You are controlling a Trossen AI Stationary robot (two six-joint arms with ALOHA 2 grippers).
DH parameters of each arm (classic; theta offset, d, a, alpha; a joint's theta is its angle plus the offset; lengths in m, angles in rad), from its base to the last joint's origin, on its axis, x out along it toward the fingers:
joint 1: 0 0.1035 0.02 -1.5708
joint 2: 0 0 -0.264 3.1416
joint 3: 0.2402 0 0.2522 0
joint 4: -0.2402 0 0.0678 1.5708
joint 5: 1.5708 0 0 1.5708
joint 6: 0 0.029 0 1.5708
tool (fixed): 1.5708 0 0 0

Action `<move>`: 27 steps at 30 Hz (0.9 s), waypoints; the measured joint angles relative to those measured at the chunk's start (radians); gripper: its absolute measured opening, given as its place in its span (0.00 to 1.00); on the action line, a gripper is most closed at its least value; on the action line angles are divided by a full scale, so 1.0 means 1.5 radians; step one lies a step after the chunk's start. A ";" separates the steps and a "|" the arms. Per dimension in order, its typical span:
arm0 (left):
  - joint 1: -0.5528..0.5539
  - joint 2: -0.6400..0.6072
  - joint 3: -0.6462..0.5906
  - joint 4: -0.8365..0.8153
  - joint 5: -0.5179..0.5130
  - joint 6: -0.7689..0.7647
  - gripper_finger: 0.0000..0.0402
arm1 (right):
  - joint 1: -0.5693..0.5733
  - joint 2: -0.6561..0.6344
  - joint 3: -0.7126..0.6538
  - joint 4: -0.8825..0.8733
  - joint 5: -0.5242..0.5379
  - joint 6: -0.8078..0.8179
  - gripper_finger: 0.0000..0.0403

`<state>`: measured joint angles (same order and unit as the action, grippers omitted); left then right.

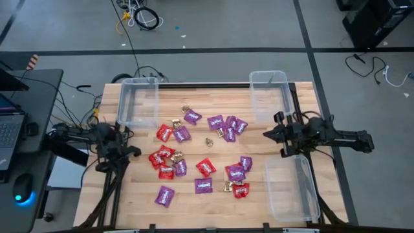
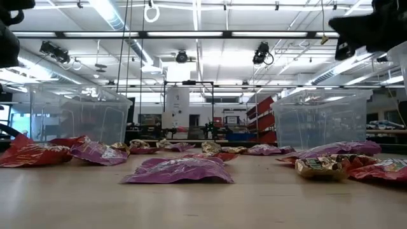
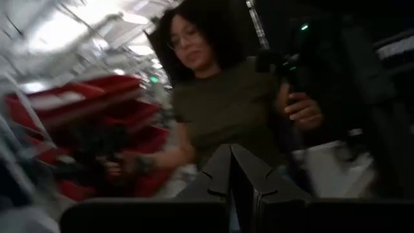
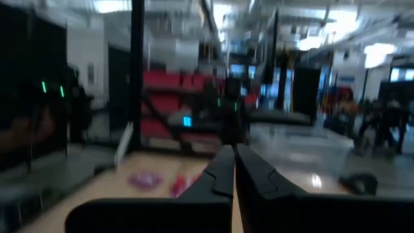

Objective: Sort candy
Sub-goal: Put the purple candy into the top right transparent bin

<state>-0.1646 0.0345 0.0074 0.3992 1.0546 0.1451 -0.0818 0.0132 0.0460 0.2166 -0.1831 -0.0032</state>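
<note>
The candy [image 1: 200, 152] lies scattered flat on the middle of the wooden table: red packets [image 1: 165, 133], purple packets [image 1: 215, 122] and small gold pieces [image 1: 209, 142]. In the low view a purple packet [image 2: 180, 170] lies nearest. My left gripper [image 1: 136, 151] is at the table's left edge, raised above the top, shut and touching nothing. My right gripper [image 1: 265, 134] is at the right edge, also raised, shut and touching nothing. In each wrist view the two fingers meet, left [image 3: 231, 162] and right [image 4: 234, 162], pointing about level, the right hand's across the table, the left hand's toward the near side.
Three clear plastic bins stand on the table: one at the far left [image 1: 138, 100], one at the far right [image 1: 270, 94], one at the near right [image 1: 292, 188]. A person [image 3: 226, 97] is in the room on the near side of the table. A laptop and mouse [image 1: 22, 188] sit left of the table.
</note>
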 joint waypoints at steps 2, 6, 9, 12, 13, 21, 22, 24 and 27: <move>0.000 0.000 0.000 0.022 -0.024 0.032 0.02 | 0.000 0.000 0.000 0.044 0.000 0.022 0.01; 0.000 0.000 0.000 0.086 -0.055 0.036 0.02 | 0.000 0.000 0.000 0.153 0.000 0.026 0.01; 0.000 0.000 0.000 0.132 -0.061 0.036 0.02 | 0.000 0.000 0.002 0.199 0.019 0.072 0.01; 0.003 0.001 0.007 0.136 -0.130 0.039 0.02 | 0.000 0.007 0.024 0.128 0.038 0.086 0.01; 0.007 0.007 0.015 0.097 -0.179 0.039 0.02 | 0.000 0.015 0.033 0.095 0.045 0.082 0.01; 0.027 0.063 0.050 0.020 -0.517 -0.048 0.02 | -0.001 0.132 0.142 0.015 0.135 0.039 0.01; 0.028 0.069 0.050 0.016 -0.574 -0.063 0.02 | -0.001 0.151 0.161 0.003 0.148 0.032 0.01; 0.028 0.084 0.050 0.011 -0.690 -0.104 0.02 | -0.001 0.188 0.198 -0.006 0.180 0.018 0.01; 0.028 0.096 0.050 0.014 -0.789 -0.142 0.02 | -0.001 0.239 0.246 -0.012 0.204 -0.004 0.01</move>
<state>-0.1219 0.1779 0.0822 0.4195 -0.1288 -0.0676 -0.0830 0.3717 0.4146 0.1990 0.1223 -0.0089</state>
